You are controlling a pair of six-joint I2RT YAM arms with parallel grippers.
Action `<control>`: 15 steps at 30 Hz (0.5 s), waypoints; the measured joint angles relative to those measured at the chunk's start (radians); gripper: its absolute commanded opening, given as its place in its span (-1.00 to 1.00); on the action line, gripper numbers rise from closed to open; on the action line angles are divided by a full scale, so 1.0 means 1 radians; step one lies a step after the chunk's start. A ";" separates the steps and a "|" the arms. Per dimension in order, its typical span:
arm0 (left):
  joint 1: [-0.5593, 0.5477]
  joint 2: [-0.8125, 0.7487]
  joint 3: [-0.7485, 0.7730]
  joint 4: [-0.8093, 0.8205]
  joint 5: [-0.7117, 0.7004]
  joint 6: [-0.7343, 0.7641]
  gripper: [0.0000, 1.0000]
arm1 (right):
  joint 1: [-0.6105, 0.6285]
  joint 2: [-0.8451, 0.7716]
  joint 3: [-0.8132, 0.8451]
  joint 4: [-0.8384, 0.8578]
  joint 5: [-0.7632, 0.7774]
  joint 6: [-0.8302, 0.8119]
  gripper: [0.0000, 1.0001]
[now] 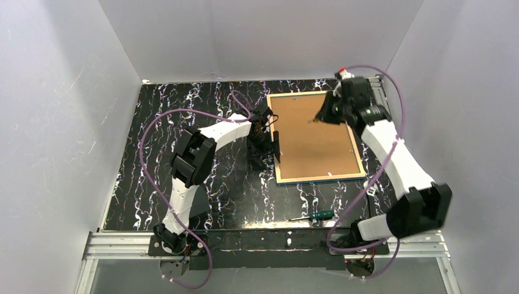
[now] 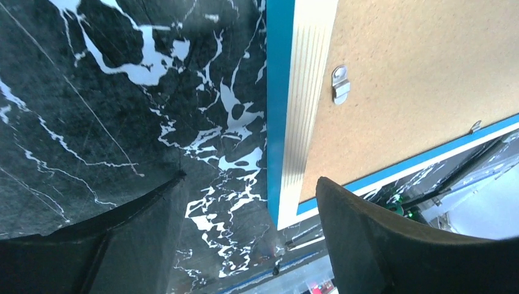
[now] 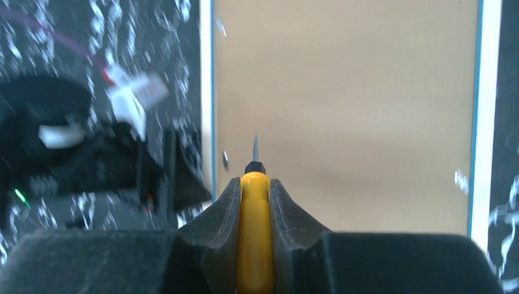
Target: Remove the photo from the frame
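Note:
The frame (image 1: 318,178) lies face down on the table, a thin blue rim around a pale wood back (image 2: 309,92). The brown backing board (image 1: 312,138) covers it, so the photo is hidden. My left gripper (image 2: 251,184) is open at the frame's left edge, near its front corner. One of its fingers (image 2: 379,239) is over the frame and the other (image 2: 141,233) is over the table. My right gripper (image 3: 254,184) is shut on a yellow-handled screwdriver (image 3: 254,233). The tool's tip hovers over the backing board (image 3: 349,110) toward its left side.
A small metal clip (image 2: 340,83) sits on the board near the left rail. A green-handled screwdriver (image 1: 315,215) lies on the black marbled table in front of the frame. White walls enclose the table on three sides.

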 measured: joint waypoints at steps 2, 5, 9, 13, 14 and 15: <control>-0.002 -0.002 -0.007 -0.009 0.016 -0.005 0.57 | 0.004 -0.120 -0.149 -0.021 0.003 0.007 -0.97; -0.013 -0.016 -0.030 -0.009 0.015 -0.023 0.51 | 0.006 -0.243 -0.330 -0.058 -0.001 0.032 -0.97; -0.054 -0.039 -0.070 -0.008 -0.008 -0.064 0.33 | 0.007 -0.360 -0.458 -0.124 -0.005 0.066 -0.97; -0.102 -0.041 -0.074 -0.016 -0.055 -0.090 0.14 | 0.007 -0.504 -0.488 -0.175 0.008 0.089 -0.97; -0.111 -0.041 -0.074 -0.018 -0.068 -0.093 0.07 | 0.007 -0.542 -0.488 -0.186 0.014 0.092 -0.97; -0.118 -0.041 -0.074 -0.021 -0.076 -0.095 0.00 | 0.007 -0.578 -0.488 -0.196 0.023 0.096 -0.97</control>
